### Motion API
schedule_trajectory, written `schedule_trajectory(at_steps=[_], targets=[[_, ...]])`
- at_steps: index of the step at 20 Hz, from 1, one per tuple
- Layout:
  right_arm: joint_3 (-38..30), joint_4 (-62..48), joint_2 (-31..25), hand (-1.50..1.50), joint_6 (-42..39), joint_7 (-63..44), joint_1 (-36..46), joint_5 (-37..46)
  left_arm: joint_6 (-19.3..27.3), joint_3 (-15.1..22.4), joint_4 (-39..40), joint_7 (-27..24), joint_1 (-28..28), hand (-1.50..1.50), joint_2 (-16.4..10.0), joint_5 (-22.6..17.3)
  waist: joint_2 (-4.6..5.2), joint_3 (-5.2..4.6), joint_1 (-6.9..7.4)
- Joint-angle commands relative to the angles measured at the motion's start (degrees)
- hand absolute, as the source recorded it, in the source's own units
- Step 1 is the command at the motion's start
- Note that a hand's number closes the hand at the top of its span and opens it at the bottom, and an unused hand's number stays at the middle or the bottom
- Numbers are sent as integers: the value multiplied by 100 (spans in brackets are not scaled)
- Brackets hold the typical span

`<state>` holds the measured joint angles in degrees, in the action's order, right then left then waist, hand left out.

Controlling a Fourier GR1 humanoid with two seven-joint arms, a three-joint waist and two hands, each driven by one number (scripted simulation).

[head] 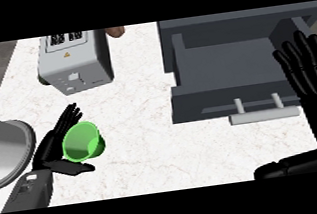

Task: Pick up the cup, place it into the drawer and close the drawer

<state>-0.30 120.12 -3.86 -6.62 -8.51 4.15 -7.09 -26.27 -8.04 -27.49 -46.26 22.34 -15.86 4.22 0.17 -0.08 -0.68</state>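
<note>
In the head view, your left robot hand (52, 152) sits at the lower left with its fingers (65, 122) fanned out straight behind the green cup (83, 141) and its thumb just below it. The cup sits between them, touching or just beside; you cannot tell which. Nothing has curled round it, so I judge you are at the pick-up step. Your right robot hand (314, 78) rests spread, fingers up, at the right edge. The drawer (223, 67) stands pulled out, well to the right of the left robot hand and farther from you. Next, close round the cup, lift it off the tabletop (152, 145), then carry it right.
</note>
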Motion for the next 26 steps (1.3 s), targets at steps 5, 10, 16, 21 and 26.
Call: schedule_trajectory(at_steps=[5,10,16,21,26], targets=[[-43,-137,7,-150,-31,84,17,-12,-581,89,327,-677,134,-150,156,-39,-4,2,17],[-71,-175,7,-150,104,-147,347,-7,-675,151,610,-829,147,-150,192,-12,0,0,19],[-17,-70,-4,-150,-98,1,-99,-98,-968,105,781,-691,381,-150,287,-206,10,-2,-28],[-121,98,-76,-150,-66,-206,130,-239,-1371,135,869,-729,435,-150,449,-341,24,-13,-90],[-89,133,-70,-150,-48,-302,106,-235,-1903,170,687,-608,430,150,342,-522,6,-6,-35]])
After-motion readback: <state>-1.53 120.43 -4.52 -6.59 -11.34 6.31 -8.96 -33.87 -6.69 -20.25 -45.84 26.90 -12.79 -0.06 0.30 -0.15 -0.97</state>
